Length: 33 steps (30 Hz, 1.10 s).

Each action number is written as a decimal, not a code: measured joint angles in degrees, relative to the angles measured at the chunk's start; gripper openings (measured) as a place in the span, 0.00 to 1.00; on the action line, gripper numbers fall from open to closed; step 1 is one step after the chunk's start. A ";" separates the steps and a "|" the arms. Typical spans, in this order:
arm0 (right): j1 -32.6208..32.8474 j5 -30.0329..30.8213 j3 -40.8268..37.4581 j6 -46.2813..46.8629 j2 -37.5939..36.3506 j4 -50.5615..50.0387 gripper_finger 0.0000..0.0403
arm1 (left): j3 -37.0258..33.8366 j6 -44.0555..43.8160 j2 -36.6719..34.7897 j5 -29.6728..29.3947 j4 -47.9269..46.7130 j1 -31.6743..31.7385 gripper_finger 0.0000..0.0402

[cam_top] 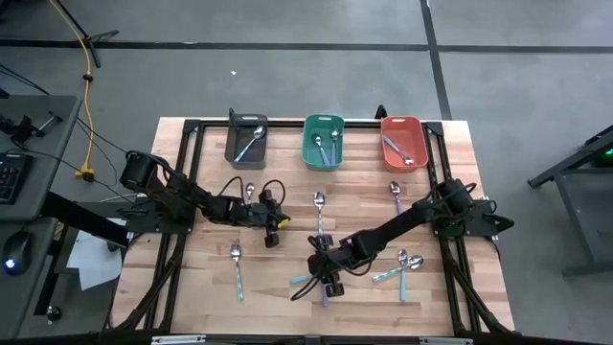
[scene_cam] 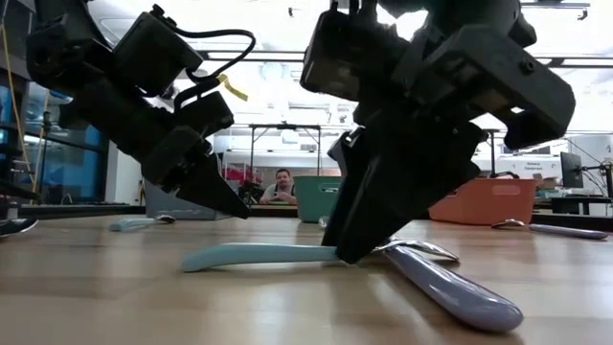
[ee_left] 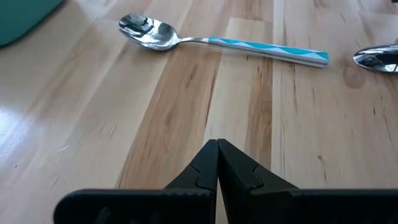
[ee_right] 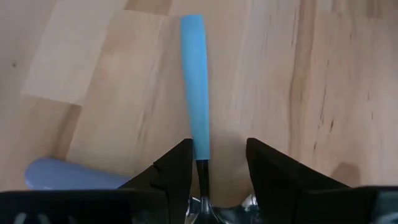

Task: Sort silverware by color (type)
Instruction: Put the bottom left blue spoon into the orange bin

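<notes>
Silverware near edge: a light blue spoon and a lilac spoon are lying crossed on the wooden table at the near middle, with a patterned spoon lying to the left and two more spoons lying to the right.
Right gripper: it is reaching down over the crossed pair, its fingers spread apart and straddling the blue handle without pinching it.
Left gripper: it is hovering just above the table left of centre, its fingers pressed together on nothing.
Mid table: three spoons are lying loose, one at the left, one in the middle and one at the right.
Dark grey bin: it is sitting at the far left, holding one blue-handled spoon.
Teal bin: it is sitting at the far centre, holding two teal-handled spoons.
Orange bin: it is sitting at the far right, holding lilac-handled spoons; how many, I cannot tell.
</notes>
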 joint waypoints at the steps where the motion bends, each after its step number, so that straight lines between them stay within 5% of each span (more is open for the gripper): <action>1: -0.04 -0.42 0.00 -0.12 0.19 0.15 0.36 | 0.00 -0.15 0.00 0.00 0.00 0.00 0.00; 11: -0.70 -1.25 0.15 0.22 1.40 0.67 0.34 | 0.02 -0.28 0.02 0.02 0.00 0.00 0.00; 24: -1.45 -1.79 0.02 0.22 1.42 0.95 0.06 | 0.02 -0.30 0.02 0.61 -0.09 -0.64 0.00; 33: -1.41 -1.80 2.42 -2.60 0.20 0.24 0.03 | 0.02 -0.28 0.02 0.04 -0.07 -0.70 0.00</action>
